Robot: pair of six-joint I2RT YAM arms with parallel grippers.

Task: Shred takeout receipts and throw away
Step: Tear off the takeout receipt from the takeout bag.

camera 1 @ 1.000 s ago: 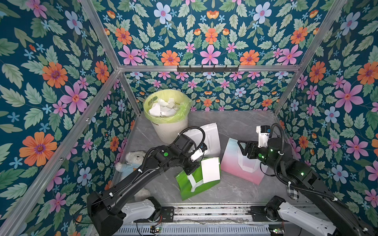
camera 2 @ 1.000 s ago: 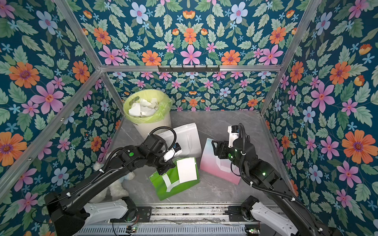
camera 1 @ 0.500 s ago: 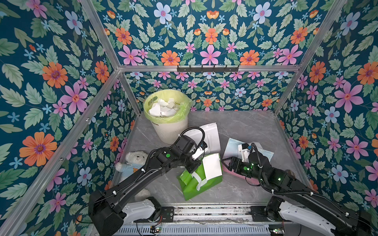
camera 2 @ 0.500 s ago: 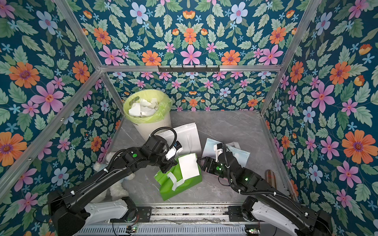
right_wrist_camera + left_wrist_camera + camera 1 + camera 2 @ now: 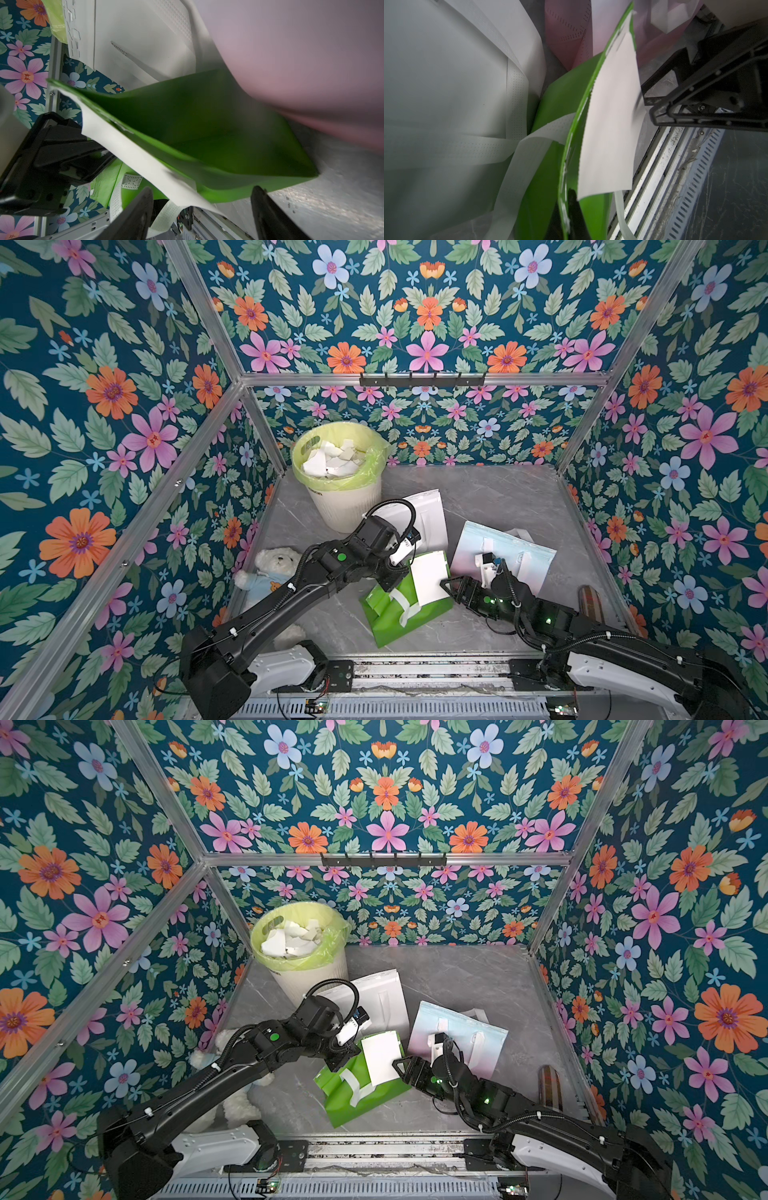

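Observation:
A green bag (image 5: 399, 614) lies tilted on the grey floor in both top views, one rim lifted. My left gripper (image 5: 390, 580) is shut on that rim; in the left wrist view the green edge (image 5: 560, 99) runs between its closed jaws (image 5: 569, 209). A white takeout receipt (image 5: 430, 578) (image 5: 380, 1056) lies against the bag's raised face. My right gripper (image 5: 446, 587) is open at the receipt's lower right corner. In the right wrist view the receipt (image 5: 133, 151) hangs between the spread jaws (image 5: 201, 205), which do not touch it.
A white bin (image 5: 338, 464) with a yellow-green liner holds white paper scraps at the back left. A white tote bag (image 5: 419, 514) and a pink-blue bag (image 5: 503, 556) lie flat behind the green bag. A teddy bear (image 5: 274, 568) sits by the left wall.
My right arm has dropped from over the pink-blue bag to the green bag's receipt. The pink-blue bag has stayed in about the same place. My left gripper still holds the green rim.

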